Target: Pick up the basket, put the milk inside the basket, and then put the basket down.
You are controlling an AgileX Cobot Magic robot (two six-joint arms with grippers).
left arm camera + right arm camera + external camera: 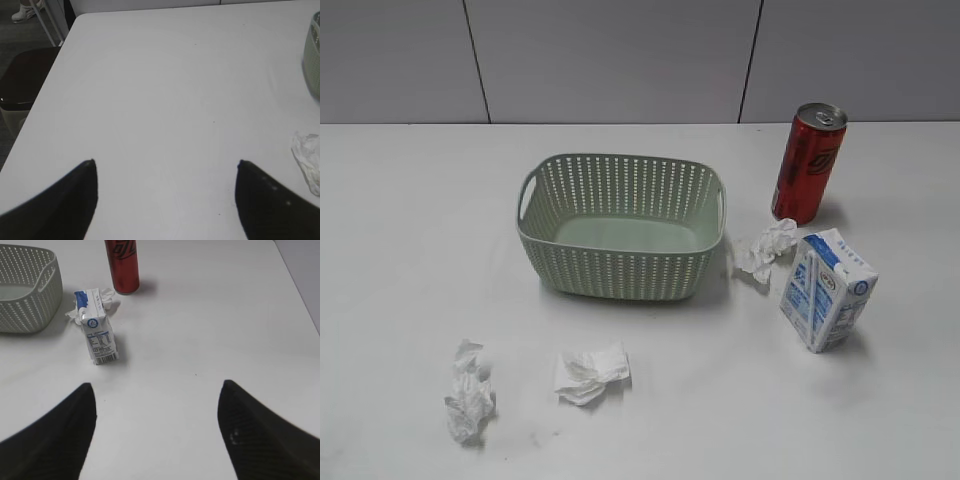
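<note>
The sage-green basket [620, 226] stands empty on the white table, middle of the exterior view; its edge shows in the left wrist view [313, 60] and its side in the right wrist view [26, 290]. The white and blue milk carton [826, 290] stands upright to its right, also seen in the right wrist view [98, 334]. Neither arm shows in the exterior view. My left gripper [165, 162] is open and empty over bare table left of the basket. My right gripper [157, 385] is open and empty, nearer than the carton.
A tall red drink can [808, 162] stands behind the carton, with a crumpled tissue [766, 248] between them. Two more crumpled tissues [590, 372] [468, 392] lie in front of the basket. The table's left edge [47, 80] has a dark bin beside it.
</note>
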